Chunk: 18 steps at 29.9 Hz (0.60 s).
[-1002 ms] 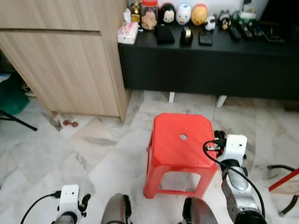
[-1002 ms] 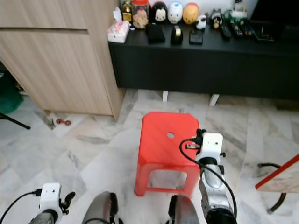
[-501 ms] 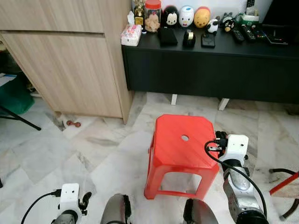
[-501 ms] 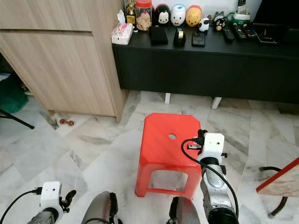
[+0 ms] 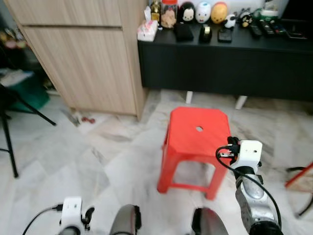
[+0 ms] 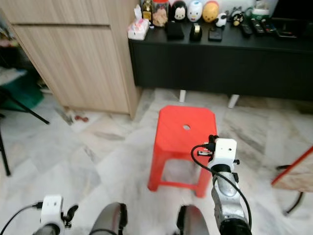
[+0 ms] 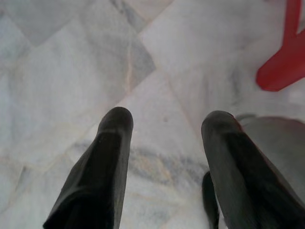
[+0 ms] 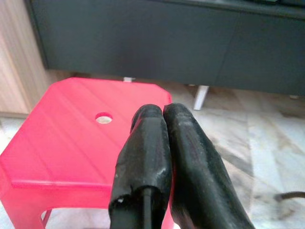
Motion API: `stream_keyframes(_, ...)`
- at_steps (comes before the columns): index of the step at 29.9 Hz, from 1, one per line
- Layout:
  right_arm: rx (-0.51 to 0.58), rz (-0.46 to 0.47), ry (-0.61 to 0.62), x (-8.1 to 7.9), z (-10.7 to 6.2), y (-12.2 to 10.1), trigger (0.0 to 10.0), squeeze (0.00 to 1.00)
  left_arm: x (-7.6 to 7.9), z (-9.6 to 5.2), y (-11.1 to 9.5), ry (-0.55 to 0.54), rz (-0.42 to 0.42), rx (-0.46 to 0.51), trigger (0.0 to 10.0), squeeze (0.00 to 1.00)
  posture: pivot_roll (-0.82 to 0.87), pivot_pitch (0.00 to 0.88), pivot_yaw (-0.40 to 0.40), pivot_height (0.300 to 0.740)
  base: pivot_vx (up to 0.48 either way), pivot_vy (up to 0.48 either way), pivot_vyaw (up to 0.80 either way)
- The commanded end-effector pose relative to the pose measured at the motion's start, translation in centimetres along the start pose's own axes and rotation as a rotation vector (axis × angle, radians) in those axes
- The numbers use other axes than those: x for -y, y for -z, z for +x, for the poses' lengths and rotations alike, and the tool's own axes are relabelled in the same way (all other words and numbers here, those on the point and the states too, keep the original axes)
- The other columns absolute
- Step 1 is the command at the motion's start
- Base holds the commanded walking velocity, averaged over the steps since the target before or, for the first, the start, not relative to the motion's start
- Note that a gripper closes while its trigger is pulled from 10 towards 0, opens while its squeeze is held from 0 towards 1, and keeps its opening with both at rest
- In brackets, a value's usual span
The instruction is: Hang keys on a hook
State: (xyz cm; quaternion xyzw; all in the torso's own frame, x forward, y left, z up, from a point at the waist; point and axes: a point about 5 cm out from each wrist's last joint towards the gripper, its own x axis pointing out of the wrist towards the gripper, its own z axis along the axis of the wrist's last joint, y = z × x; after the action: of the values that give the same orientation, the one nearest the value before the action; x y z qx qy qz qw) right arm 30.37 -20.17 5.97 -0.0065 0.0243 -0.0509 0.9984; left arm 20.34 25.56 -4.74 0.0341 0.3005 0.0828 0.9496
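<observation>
- The right claw (image 8: pixel 159 114) is held raised beside the red stool (image 5: pixel 198 142), its 2 black fingers pressed together. Nothing can be made out between them, though a thin dark edge shows low in the seam in the right wrist view.
- The left claw (image 7: pixel 164 126) hangs low over the marble floor (image 5: pixel 73 152), its 2 fingers spread apart with nothing between them.
- No keys and no hook can be made out, so their place cannot be told; small items are lined along the black tabletop (image 5: pixel 254 44) beside the wooden cabinet (image 5: pixel 83 58), too small to identify.
- Keys are judged to be light, stiff and loose on a ring, apt to swing; the ring would be best pinched so the loop is left free.
- No brand, label or writing can be read.
</observation>
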Motion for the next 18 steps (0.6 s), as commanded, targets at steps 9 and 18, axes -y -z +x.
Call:
stream_keyframes(9, 0.059, -0.004, -0.033, -0.1, 0.8, -1.8, 10.0, 0.0, -0.3, 0.9, -3.0, -0.022, -0.012, 0.122, 10.0, 0.0, 0.15, 0.094, -0.015, 0.619, 0.0, 0.0, 0.0)
stream_keyframes(18, 0.108, 0.006, -0.051, -0.6, 1.5, -3.2, 10.0, 0.0, 0.7, 1.6, -9.3, -0.022, -0.002, 0.417, 10.0, 0.0, 0.16, 0.078, -0.022, 0.663, 0.0, 0.0, 0.0)
